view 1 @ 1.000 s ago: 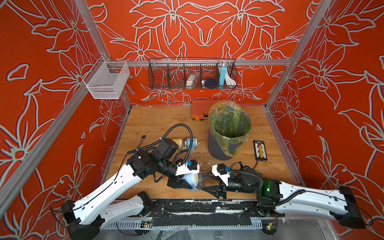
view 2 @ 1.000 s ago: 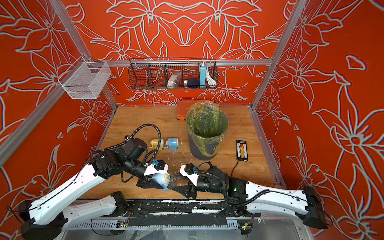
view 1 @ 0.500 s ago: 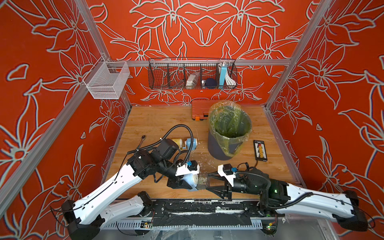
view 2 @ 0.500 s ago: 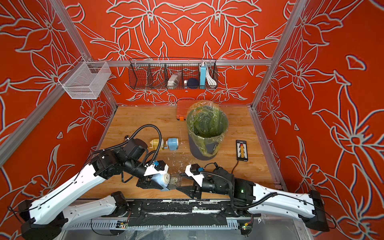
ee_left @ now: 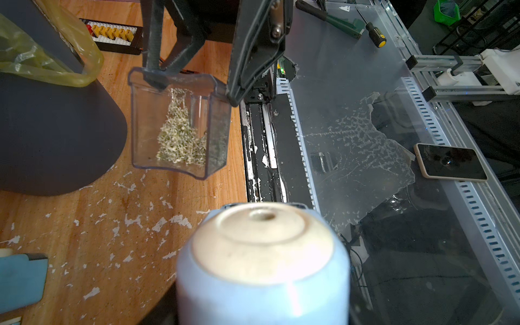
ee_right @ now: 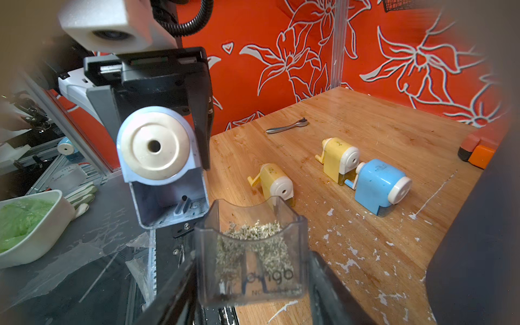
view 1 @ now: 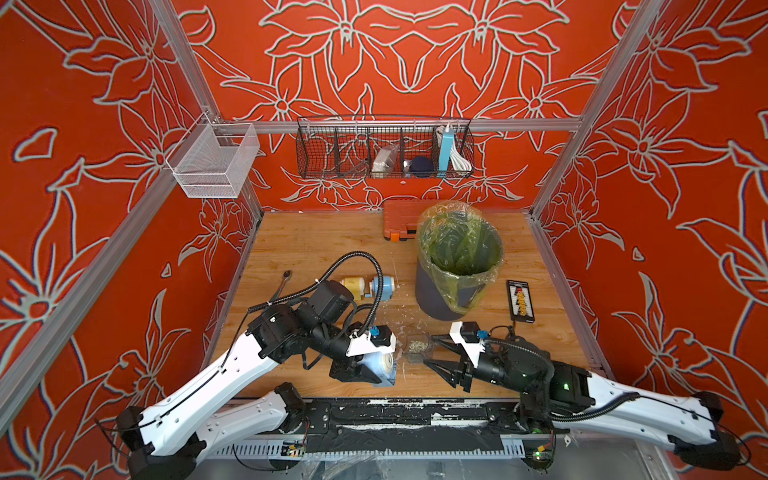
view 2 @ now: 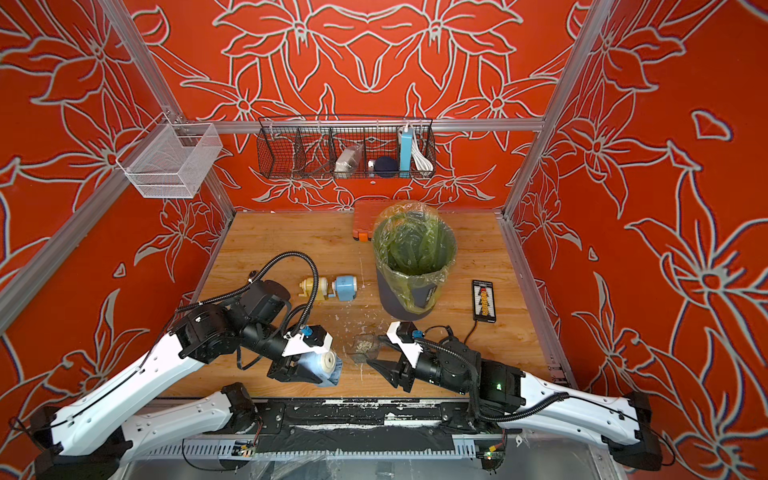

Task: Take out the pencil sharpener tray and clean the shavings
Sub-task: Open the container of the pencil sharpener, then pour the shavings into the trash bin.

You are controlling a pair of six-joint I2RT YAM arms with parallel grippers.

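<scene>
The wooden worktop [view 1: 316,249] carries a grey lined bin [view 1: 432,293], which stands just beyond the two arms. The left gripper [view 1: 370,370] has its fingers clamped on a blue pencil sharpener [view 1: 384,365]. Facing it, the right gripper [view 1: 430,351] has its fingers [ee_left: 253,56] clamped on the sides of the clear tray [ee_left: 177,126], held off the worktop near the bin's foot. The shavings [ee_left: 180,138] lie heaped inside the tray, with whitish flakes [ee_left: 129,219] scattered on the wood below.
</scene>
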